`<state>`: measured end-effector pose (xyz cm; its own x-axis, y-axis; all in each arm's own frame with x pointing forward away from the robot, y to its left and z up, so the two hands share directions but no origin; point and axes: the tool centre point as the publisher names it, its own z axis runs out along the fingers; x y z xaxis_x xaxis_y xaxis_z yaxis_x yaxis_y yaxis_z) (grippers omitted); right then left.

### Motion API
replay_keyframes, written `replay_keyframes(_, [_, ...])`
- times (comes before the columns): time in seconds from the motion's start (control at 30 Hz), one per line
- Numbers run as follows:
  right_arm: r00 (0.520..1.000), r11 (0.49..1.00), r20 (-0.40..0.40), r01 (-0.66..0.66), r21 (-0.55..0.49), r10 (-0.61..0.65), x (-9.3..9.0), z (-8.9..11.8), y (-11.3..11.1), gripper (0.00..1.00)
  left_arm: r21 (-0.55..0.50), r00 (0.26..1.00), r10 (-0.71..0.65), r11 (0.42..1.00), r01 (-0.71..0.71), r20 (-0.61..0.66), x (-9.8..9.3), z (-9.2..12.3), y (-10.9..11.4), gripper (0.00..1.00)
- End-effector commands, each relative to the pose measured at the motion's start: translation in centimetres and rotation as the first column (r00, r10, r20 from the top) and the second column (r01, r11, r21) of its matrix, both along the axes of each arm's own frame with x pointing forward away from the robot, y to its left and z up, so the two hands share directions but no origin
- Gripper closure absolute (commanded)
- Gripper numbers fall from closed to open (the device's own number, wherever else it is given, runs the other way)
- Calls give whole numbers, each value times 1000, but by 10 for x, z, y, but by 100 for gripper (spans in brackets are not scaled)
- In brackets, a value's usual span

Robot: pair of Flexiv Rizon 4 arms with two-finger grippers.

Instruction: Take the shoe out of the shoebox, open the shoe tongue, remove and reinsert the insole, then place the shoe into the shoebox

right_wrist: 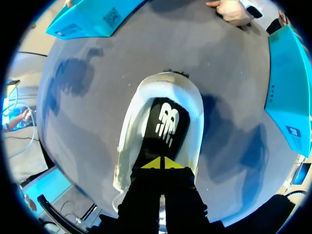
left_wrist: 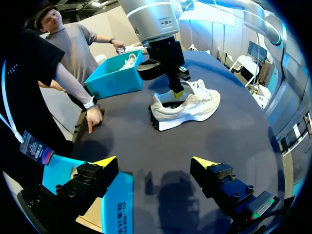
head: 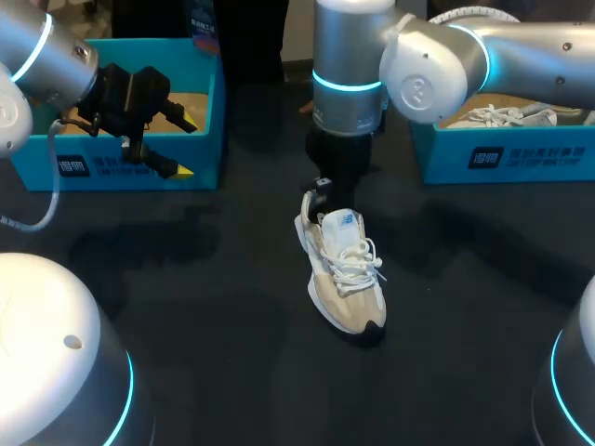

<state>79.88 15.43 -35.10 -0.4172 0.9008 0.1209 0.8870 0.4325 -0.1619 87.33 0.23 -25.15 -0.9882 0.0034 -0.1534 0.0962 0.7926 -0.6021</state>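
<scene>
Right end effector (right_wrist: 161,164) has its yellow tips pressed together, down in the heel opening of the shoe (head: 344,274), just above the black insole (right_wrist: 165,124); I cannot tell whether they pinch it. That pale shoe stands upright on the dark counter (head: 214,307), near its middle, toe away from the arm. Left end effector (left_wrist: 155,163) hangs spread wide and holding nothing over the front wall of the blue shoebox (head: 139,172), well apart from the shoe. A second blue box (head: 502,158) at the far right holds another white shoe (head: 502,116)
</scene>
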Motion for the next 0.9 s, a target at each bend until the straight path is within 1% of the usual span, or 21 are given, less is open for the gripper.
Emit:
replay_keyframes(0.03, [999, 1000, -51, -15, 17, 16, 2, -6, -1, 100, 2, 1000, 0, 1000, 0, -1, 0, 0, 0, 0])
replay_keyframes(0.13, [996, 999, -81, -29, 18, 31, -1, -3, 4, 100, 2, 1000, 0, 1000, 0, -1, 0, 0, 0, 0])
replay_keyframes(0.27, [994, 1000, -104, -15, 15, 17, -6, -5, 4, 100, 2, 1000, 0, 1000, 0, -1, 0, 0, 0, 0])
replay_keyframes(0.33, [994, 1000, -105, -14, 13, 15, -6, -4, 6, 70, 2, 1000, 0, 1000, 0, -1, 0, 0, 0, 0])
replay_keyframes(0.4, [995, 1000, -98, -12, 7, 13, -5, 0, 8, 60, 2, 1000, 0, 1000, 0, -1, 0, 0, 0, 0])
replay_keyframes(0.43, [995, 1000, -98, -12, 6, 12, -4, 1, 10, 51, 2, 1000, 0, 1000, 0, -1, 0, 0, 0, 0])
replay_keyframes(0.47, [995, 1000, -99, -11, -1, 11, -4, 2, 10, 32, 2, 1000, 0, 1000, 0, -1, 0, 0, 0, 0])
replay_keyframes(0.5, [995, 1000, -97, -11, -9, 10, -5, 3, 10, 10, 2, 1000, 0, 1000, 0, -1, 0, 0, 0, 0])
replay_keyframes(0.53, [995, 1000, -96, -10, -10, 9, -5, 4, 9, 0, 2, 1000, 0, 1000, 0, -1, 0, 0, 0, 0])
replay_keyframes(0.63, [996, 1000, -91, -7, -20, 5, -6, 7, 10, 0, 2, 1000, 0, 1000, 0, -1, 0, 0, 0, 0])
replay_keyframes(0.9, [997, 999, -75, 6, -44, -9, -10, 6, 7, 0, 2, 1000, 0, 1000, 0, -1, 0, 0, 0, 0])
